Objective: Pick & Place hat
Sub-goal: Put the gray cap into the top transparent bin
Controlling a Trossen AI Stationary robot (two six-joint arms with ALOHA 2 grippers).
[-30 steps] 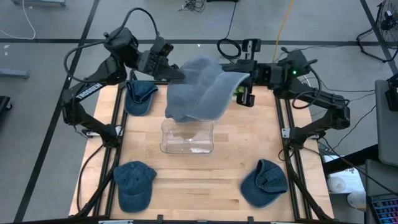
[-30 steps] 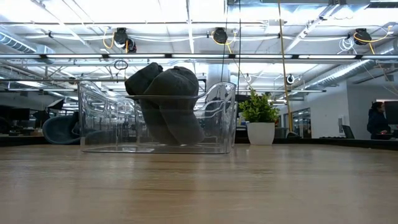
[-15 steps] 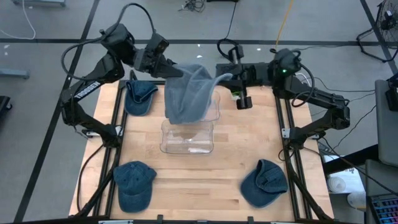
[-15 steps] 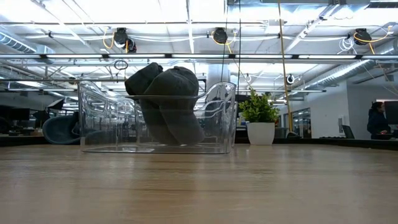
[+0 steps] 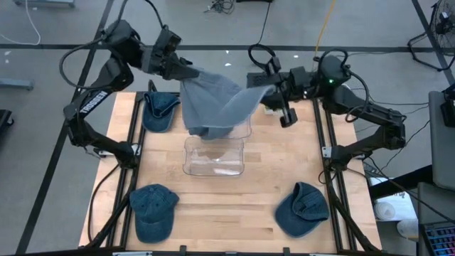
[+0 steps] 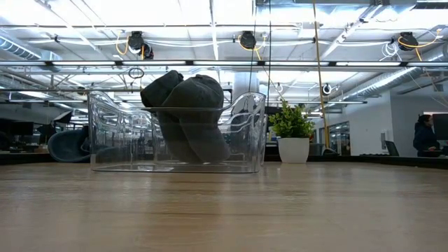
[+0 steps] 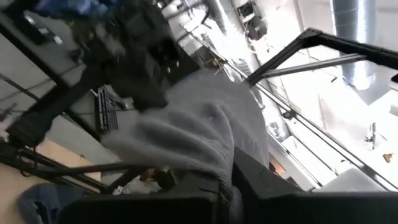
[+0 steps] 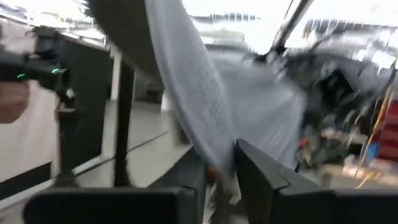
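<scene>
Wooden surface (image 5: 277, 171) w/ black frame rails sits on a grey floor. Grey hat (image 5: 213, 103) hangs stretched in the air between both arms, above the far end of the clear bin (image 5: 213, 156); soft, faded fabric, sagging in a deep fold, lower edge high above the bin rim. Left end effector (image 5: 186, 72) is clenched on the hat's far-left edge. Right end effector (image 5: 264, 91) pinches the brim side, fingers (image 8: 255, 168) w/ cloth between them.

Vs 1 s ago: hat sits more stretched, left arm drawn back and outward.

3 denim caps lie on the surface: far-left (image 5: 160, 110), near-left (image 5: 153, 210), near-right (image 5: 302, 208), all well apart from the bin. Near half of the surface around the bin is open.
</scene>
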